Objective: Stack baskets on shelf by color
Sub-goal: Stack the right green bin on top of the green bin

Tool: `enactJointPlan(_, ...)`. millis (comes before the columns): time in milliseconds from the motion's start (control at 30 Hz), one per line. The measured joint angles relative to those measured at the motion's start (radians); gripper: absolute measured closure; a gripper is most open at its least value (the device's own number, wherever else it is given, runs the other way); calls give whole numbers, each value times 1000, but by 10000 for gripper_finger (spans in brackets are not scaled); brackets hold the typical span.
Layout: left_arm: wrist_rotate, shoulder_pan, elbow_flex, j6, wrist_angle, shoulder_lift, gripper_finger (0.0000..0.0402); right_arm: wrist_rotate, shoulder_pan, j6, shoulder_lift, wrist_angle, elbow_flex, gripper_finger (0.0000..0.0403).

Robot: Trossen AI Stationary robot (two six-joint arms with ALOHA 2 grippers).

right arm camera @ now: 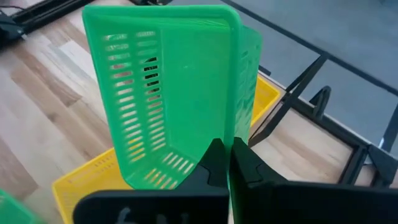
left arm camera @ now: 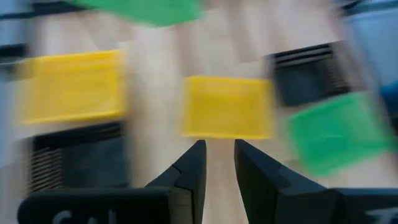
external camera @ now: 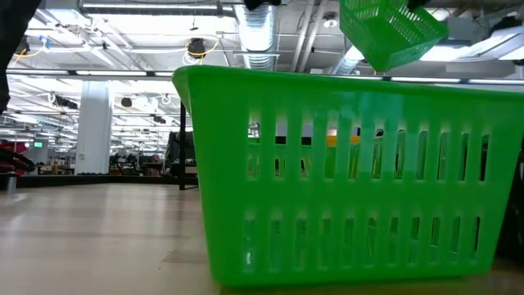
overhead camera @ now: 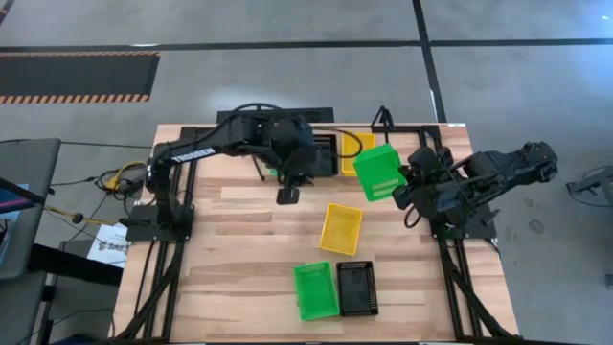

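The big wooden table (overhead camera: pixel 239 240) holds the black shelf (overhead camera: pixel 330 151) at its far edge, with a yellow basket on the shelf (overhead camera: pixel 351 153). The right gripper (right arm camera: pixel 225 163) is squeezed shut on the rim of a green basket (overhead camera: pixel 379 172), holding it tipped up in the air just beside the shelf. The left gripper (left arm camera: pixel 219 163) hangs over the middle of the table with a small gap between its fingers and nothing in it. On the table lie a loose yellow basket (overhead camera: pixel 341 228), another green one (overhead camera: pixel 315 289) and a black basket (overhead camera: pixel 356 287) touching side by side.
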Motion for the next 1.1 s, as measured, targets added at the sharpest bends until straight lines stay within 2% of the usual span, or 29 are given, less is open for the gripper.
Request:
enactJointPlan(67,103,18,-10,-4,17,8,325,0,0,-15,0,6,0,402)
enactJointPlan(133,78,22,-3,-4,47,16,319,1,0,-28,0,26,0,402)
enactJointPlan(200,-10,9,5,46,86,16,310,1,0,-54,0,59,0,402)
enactJointPlan(367,-320,-57,7,213,286,13,285,1,0,-127,0,155,0,402)
enactJointPlan(500,-444,-94,7,288,359,13,267,1,0,-154,0,179,1,401)
enactJointPlan(700,-523,-127,7,289,369,13,233,4,-9,-159,1,169,1,401)
enactJointPlan(833,-527,-139,7,281,420,11,213,25,-63,-173,11,170,-6,401)
enactJointPlan(967,-529,-138,7,267,479,11,204,23,-128,-214,51,171,-14,401)
enactJointPlan(1100,-593,-130,7,265,492,12,203,20,-171,-252,91,192,-15,402)
